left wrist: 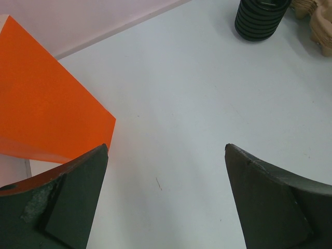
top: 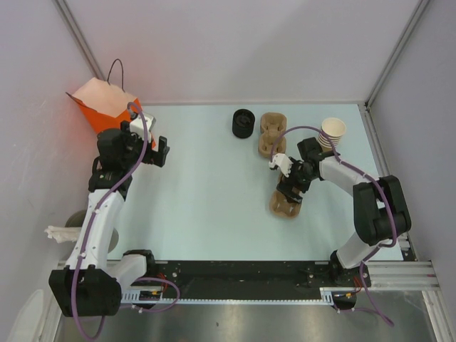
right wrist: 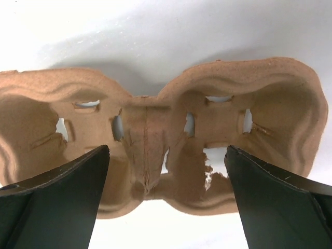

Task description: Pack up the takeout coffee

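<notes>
No single lidded cup shows apart from the stacks. A stack of tan paper cups (top: pixel 332 132) stands at the back right. A stack of black lids (top: pixel 243 122) stands at the back middle and also shows in the left wrist view (left wrist: pixel 259 18). My right gripper (top: pixel 286 191) is open and hovers over a moulded brown cup carrier (top: pixel 286 203). In the right wrist view the gripper (right wrist: pixel 166 150) has its jaws wide apart above the empty carrier (right wrist: pixel 171 124). My left gripper (top: pixel 160 152) is open and empty over bare table (left wrist: pixel 166 148), beside an orange bag (top: pixel 100 107).
A second brown carrier stack (top: pixel 271 134) lies right of the lids and shows at the left wrist view's top right (left wrist: pixel 319 21). The orange bag (left wrist: pixel 41 98) stands upright at the back left corner. Walls close in the table at the back and sides.
</notes>
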### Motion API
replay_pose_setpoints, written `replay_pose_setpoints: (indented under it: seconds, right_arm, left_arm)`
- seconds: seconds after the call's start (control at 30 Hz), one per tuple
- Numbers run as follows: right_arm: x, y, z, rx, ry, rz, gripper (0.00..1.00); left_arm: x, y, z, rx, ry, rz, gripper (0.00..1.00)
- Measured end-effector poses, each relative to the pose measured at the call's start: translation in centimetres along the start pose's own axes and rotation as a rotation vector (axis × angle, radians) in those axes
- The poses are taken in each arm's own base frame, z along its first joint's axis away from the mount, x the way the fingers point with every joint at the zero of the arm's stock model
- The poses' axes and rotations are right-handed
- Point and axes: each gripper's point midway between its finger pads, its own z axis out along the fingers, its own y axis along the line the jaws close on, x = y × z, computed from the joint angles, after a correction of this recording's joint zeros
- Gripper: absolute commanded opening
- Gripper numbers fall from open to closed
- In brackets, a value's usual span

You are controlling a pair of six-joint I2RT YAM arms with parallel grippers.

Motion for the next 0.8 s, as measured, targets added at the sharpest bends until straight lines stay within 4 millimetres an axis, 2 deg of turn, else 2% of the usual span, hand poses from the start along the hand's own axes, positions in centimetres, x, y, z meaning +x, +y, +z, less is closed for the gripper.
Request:
replay_pose_setpoints:
  seconds: [0.17, 0.27, 0.33, 0.57, 0.8]
  right_arm:
    - [0.19, -0.05, 0.52, -0.006, 0.005, 0.012, 0.91]
    - [0.16, -0.03, 0.62, -0.007, 0.005, 0.017, 0.83]
    - [0.14, -0.02, 0.63, -0.007, 0.004, 0.017, 0.71]
    - [0.03, 0.05, 0.69, -0.007, 0.003, 0.024, 0.61]
    - [0.03, 0.10, 0.78, -0.009, 0.004, 0.025, 0.34]
  left_arm:
    - [0.02, -0.01, 0.02, 0.001, 0.001, 0.000, 1.00]
    - [0.03, -0.02, 0.03, 0.001, 0.001, 0.000, 0.99]
    - [0.05, -0.05, 0.06, 0.004, 0.001, -0.001, 0.99]
    - [0.16, -0.06, 0.16, 0.005, 0.005, -0.002, 0.99]
    - [0.18, -0.07, 0.17, 0.006, 0.005, -0.003, 0.99]
